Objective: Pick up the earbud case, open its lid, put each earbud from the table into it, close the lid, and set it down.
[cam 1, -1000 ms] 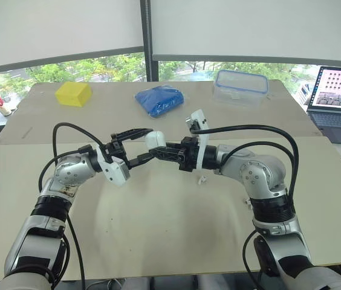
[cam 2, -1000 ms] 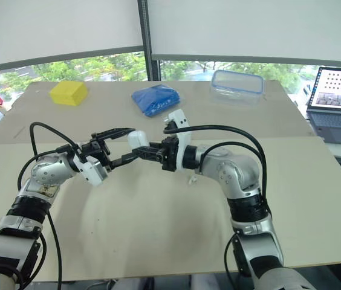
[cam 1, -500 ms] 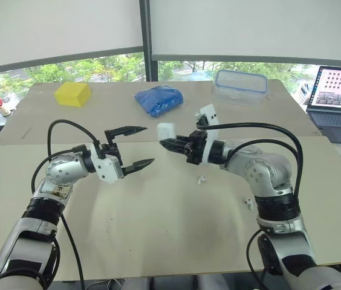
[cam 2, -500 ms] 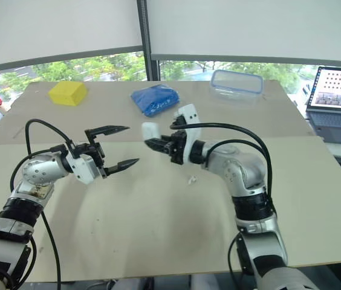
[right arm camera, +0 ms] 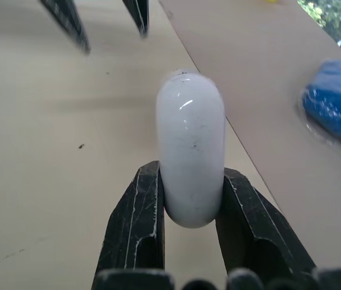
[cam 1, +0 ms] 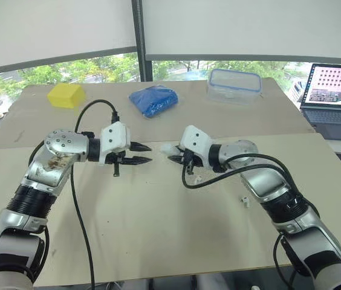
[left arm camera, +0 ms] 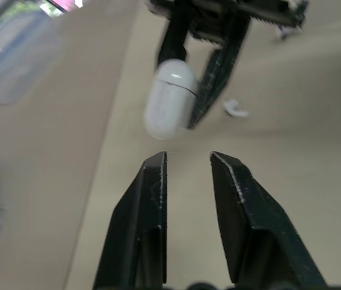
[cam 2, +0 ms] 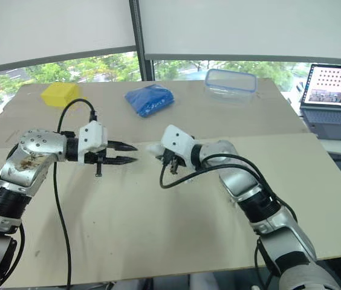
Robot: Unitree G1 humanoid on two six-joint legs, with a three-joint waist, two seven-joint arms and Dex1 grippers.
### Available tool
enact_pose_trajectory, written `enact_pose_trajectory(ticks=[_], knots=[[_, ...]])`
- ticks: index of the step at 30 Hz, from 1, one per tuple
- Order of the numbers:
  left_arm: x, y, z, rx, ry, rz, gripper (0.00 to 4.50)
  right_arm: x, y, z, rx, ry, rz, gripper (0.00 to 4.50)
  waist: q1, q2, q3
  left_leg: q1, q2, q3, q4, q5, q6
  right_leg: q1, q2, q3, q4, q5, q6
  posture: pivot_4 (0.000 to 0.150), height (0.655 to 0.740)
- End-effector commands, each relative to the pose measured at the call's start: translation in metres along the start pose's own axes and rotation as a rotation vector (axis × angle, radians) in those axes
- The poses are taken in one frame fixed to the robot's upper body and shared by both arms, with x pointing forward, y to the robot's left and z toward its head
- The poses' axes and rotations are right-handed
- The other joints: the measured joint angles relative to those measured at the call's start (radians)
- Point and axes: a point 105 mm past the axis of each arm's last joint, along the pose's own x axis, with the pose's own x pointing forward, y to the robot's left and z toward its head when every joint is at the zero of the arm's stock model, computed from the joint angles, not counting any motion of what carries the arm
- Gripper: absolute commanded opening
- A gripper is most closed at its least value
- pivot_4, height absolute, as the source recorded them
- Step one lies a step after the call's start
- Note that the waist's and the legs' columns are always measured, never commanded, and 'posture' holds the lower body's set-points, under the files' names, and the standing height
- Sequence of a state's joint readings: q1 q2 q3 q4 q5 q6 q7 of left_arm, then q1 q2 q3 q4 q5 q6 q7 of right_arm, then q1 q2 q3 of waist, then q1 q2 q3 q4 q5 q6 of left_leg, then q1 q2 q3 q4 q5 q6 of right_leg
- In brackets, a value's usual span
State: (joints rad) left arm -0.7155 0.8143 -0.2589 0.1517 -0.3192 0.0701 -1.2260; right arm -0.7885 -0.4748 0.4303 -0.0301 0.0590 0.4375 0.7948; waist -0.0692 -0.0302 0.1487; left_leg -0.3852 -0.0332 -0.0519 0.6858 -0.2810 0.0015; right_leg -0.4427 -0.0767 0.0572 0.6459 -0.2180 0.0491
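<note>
- The earbud case point(right arm camera: 190, 145) was held in the air above the table point(cam 1: 158, 241), not resting on it. The right gripper point(right arm camera: 190, 175) was clamped on one rounded end of it, and the other end stuck out free, towards the left arm.
- The left gripper point(left arm camera: 187, 160) carried nothing. Its two fingers stood a little apart and pointed at the case, near to it but not touching.
- One earbud point(left arm camera: 237, 109) lay on the table under the right arm, and the other earbud point(cam 1: 243, 199) lay further along that arm. Both were outside the case.
- The case looked small, light and stiff, a hard shell with a glossy, rounded surface. It would probably not bend or dent, but it could easily slip or turn between the hard black fingers.
- A thin seam crossed the case in the left wrist view. Which part was the lid could not be told for sure.
- The best hold seemed to be on the two broad sides of the body, away from the seam, so that the lid part stayed free for the left fingers.
- The earbuds were tiny and would likely need a fine pinch on the stem.
</note>
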Motion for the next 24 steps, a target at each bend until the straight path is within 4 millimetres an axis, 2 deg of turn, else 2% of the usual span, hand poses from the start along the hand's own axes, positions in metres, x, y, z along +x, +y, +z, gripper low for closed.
enact_pose_trajectory(ticks=[1, 11, 24], knots=[[0.004, 0.009, 0.014, 0.081, 0.000, -0.013, 1.37, 0.001, 0.000, 0.023, -0.152, -0.038, 0.013, 0.79, 0.003, 0.000, 0.000, 0.000, 0.000, 0.000, 0.001, 0.000, 0.000, 0.000, 0.000, 0.000, 0.000, 0.000, 0.000, 0.150, 0.7400], [0.010, 0.024, 0.017, 0.165, 0.039, -0.005, 1.37, 0.006, 0.007, 0.024, -0.197, -0.024, 0.046, 0.79, 0.015, 0.000, 0.000, -0.001, 0.000, 0.000, 0.007, -0.001, 0.001, 0.002, 0.000, -0.001, 0.001, 0.000, 0.000, 0.150, 0.7400], [0.021, 0.022, 0.013, 0.189, 0.054, -0.027, 1.37, 0.012, 0.009, 0.039, -0.194, -0.060, 0.053, 0.79, 0.023, 0.000, 0.000, -0.002, 0.000, 0.000, 0.008, -0.001, 0.001, 0.001, 0.000, -0.001, 0.001, 0.000, 0.000, 0.150, 0.7400]])
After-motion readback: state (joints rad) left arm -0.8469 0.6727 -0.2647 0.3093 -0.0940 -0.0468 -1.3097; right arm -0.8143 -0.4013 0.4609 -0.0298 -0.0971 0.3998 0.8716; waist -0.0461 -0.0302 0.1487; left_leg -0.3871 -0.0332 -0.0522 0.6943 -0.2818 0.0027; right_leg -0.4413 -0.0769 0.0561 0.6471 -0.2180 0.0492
